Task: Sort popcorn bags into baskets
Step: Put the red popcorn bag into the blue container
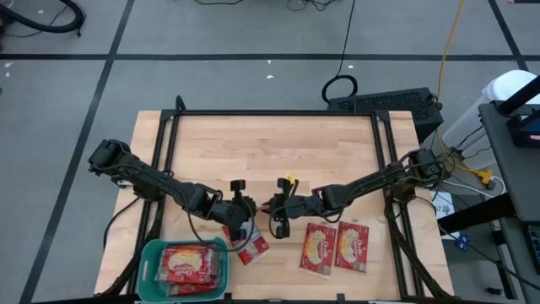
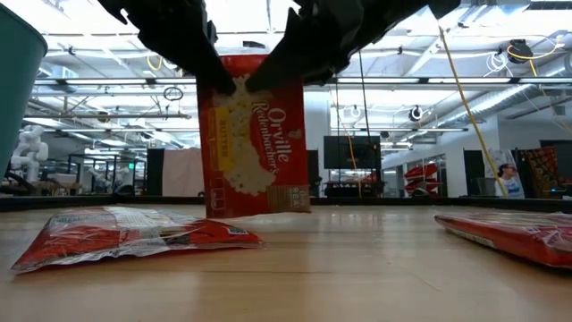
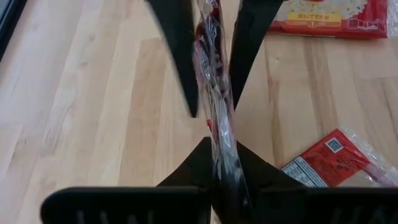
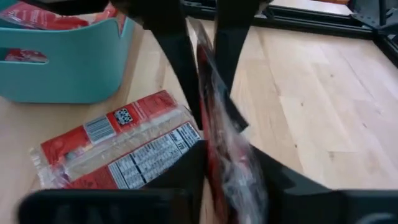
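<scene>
One red popcorn bag stands upright and edge-on between both grippers near the table's near middle. My left gripper reaches it from the left and my right gripper from the right, and the left is shut on it while the right is still closing. Another bag lies flat beside the teal basket, which has red bags inside. Two more bags lie flat to the right. My left gripper pinches the bag's upper left part between its two fingers, slanting down from the left. The bag hangs upright below. Whether its lower edge touches the table I cannot tell. My right gripper is closing on the same bag's upper right part between its two fingers, slanting down from the right. The bag runs edge-on between the fingers and stays upright.
The basket sits at the near left corner, left of the held bag. A loose bag lies face down between basket and grippers. Black frame rails border the table's far and side edges. Bare wood lies behind the grippers.
</scene>
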You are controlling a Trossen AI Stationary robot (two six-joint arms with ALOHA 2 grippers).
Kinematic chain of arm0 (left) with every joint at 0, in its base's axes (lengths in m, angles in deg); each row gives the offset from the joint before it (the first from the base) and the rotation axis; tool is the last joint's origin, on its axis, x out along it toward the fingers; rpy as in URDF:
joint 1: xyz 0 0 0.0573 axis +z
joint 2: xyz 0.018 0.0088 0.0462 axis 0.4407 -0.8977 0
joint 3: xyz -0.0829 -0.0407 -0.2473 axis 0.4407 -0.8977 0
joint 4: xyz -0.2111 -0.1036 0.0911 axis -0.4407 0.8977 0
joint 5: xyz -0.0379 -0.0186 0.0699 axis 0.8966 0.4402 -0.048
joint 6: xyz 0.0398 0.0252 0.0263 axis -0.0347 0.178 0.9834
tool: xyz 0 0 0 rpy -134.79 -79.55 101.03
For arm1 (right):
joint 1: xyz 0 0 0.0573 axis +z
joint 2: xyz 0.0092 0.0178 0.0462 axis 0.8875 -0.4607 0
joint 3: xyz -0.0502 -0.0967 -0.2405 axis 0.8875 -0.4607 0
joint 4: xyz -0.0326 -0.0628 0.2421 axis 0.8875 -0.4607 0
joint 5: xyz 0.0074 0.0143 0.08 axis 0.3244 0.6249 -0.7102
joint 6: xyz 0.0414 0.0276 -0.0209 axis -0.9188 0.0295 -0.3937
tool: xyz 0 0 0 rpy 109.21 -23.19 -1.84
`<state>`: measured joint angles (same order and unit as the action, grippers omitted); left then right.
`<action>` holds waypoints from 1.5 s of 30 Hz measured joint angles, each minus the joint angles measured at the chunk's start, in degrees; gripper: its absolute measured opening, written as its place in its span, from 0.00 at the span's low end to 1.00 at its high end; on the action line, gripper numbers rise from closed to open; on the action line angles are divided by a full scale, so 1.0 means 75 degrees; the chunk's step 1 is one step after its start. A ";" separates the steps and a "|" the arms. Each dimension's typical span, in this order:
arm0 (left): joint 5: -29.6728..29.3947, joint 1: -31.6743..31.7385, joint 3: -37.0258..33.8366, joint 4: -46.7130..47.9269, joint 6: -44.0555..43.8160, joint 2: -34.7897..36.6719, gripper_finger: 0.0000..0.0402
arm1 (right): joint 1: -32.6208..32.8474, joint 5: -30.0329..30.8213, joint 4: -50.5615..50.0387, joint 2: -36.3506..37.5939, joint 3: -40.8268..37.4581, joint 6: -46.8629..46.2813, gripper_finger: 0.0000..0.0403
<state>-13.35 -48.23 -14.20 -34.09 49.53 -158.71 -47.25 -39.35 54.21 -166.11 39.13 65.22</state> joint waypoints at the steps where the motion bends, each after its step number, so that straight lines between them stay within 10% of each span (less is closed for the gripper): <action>1: -0.0003 0.0000 0.0000 0.0000 -0.0021 0.0000 0.07 | 0.0000 0.0036 0.0000 0.0000 0.0000 0.0013 0.13; 13: -0.0584 -0.0033 0.0000 0.0173 -0.0589 0.0087 0.36 | 0.0053 0.0640 -0.0525 0.0287 -0.0015 -0.0120 0.02; 22: -0.2542 -0.0544 0.0003 0.1352 -0.1693 0.0867 0.44 | 0.0680 0.2195 -0.1049 0.1847 -0.0198 -0.0288 0.02; 37: -0.3279 -0.1617 -0.0181 0.1454 -0.2193 0.1055 0.36 | 0.0984 0.1726 0.7547 0.2217 -0.3186 0.2063 0.03; 45: -0.3697 -0.1779 -0.0182 0.0938 -0.1744 0.1055 0.34 | 0.0778 0.1529 0.8745 0.1565 -0.3302 0.1984 0.03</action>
<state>-41.08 -61.57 -15.57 -27.06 36.45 -150.79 -41.42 -27.88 119.80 -154.37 14.37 80.10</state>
